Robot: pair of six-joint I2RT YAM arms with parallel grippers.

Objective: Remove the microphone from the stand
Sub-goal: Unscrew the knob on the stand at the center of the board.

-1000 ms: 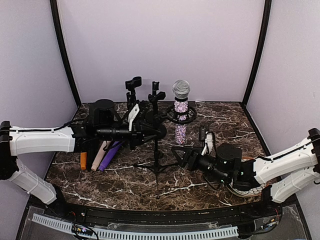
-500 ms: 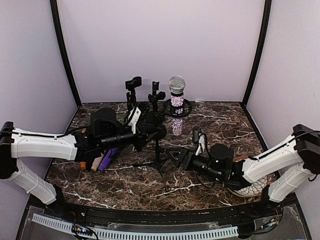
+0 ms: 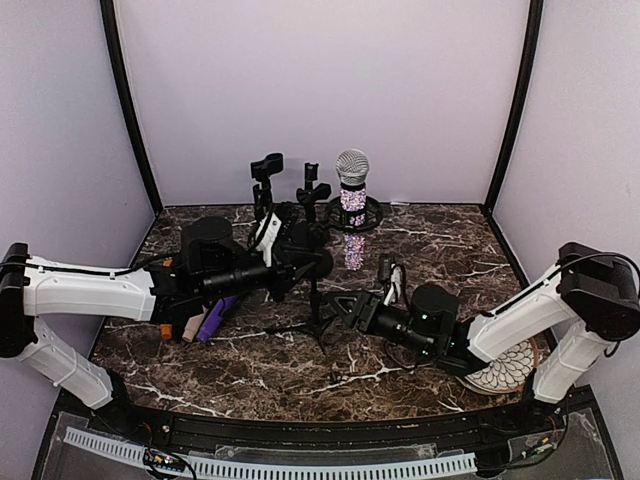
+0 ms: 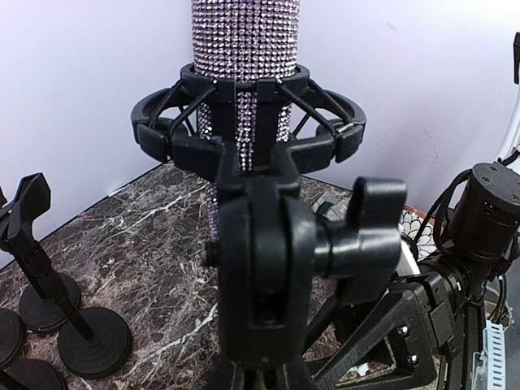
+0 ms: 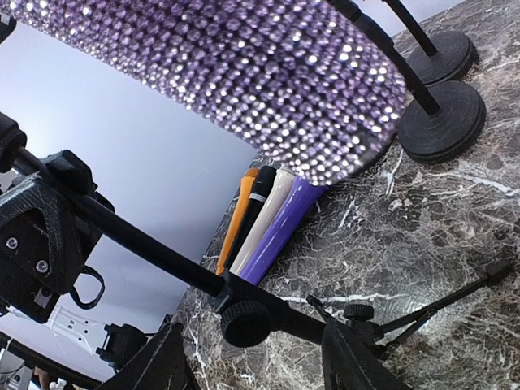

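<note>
Glittering purple rhinestone microphone (image 4: 244,32), black stand (image 4: 260,276), dark marble table (image 3: 260,365) with white veins.

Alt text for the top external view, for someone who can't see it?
A rhinestone microphone stands upright in the shock mount of a tripod stand on a marble table. The left gripper is clamped on the stand below the mount; the open right gripper hovers low by its legs.

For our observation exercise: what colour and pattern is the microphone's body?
The microphone body is lilac, studded with sparkling rhinestones; the right wrist view shows it best.
</note>
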